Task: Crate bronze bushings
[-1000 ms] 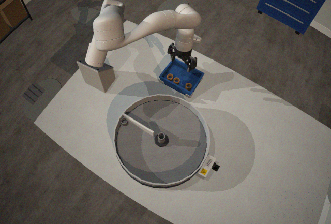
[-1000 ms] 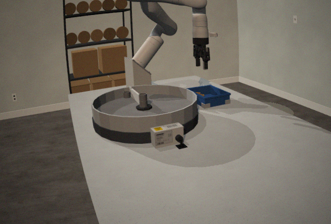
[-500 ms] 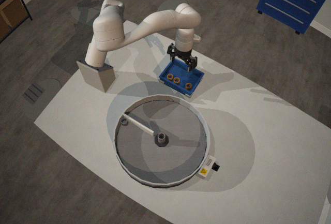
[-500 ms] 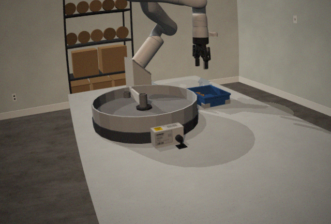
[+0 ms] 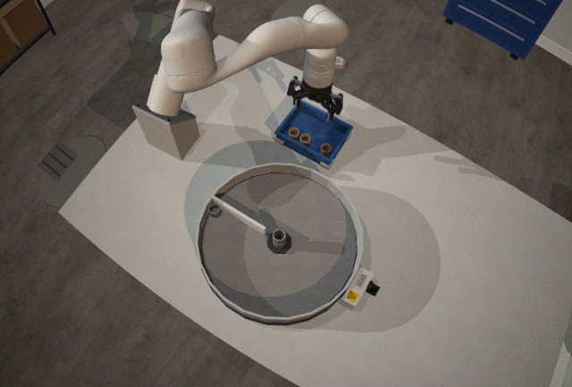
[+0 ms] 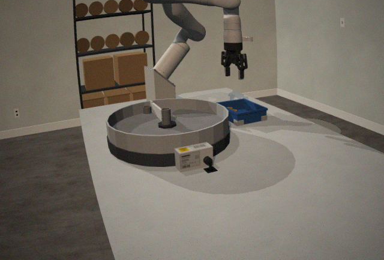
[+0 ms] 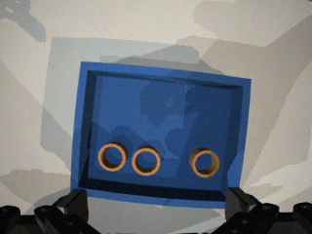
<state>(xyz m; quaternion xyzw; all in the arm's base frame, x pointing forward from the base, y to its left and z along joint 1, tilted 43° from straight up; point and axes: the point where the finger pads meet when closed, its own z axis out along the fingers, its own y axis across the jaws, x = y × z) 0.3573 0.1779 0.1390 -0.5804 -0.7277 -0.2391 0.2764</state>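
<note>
Three bronze bushings stand in the blue crate (image 5: 342, 138) (image 6: 251, 117) (image 7: 166, 196): one bushing (image 5: 293, 132) (image 7: 112, 157), a second close beside it (image 5: 305, 138) (image 7: 146, 161), and a third apart from them (image 5: 325, 148) (image 7: 205, 163). A grey steel bushing (image 5: 214, 206) (image 6: 147, 109) stands on the turning table (image 5: 305, 281) (image 6: 133, 125), near its wall and beside the white bar. No bronze bushing shows on the turning table. My gripper (image 5: 313, 110) (image 6: 234, 73) (image 7: 156, 205) is wide open and empty, high above the crate.
A white bar (image 5: 239, 214) (image 6: 156, 109) reaches from the turning table's wall toward its grey centre post (image 5: 279, 238) (image 6: 165, 116). The raised wall rings the turning table. A white control box (image 5: 357, 288) (image 6: 194, 157) with a black knob is at its outer side.
</note>
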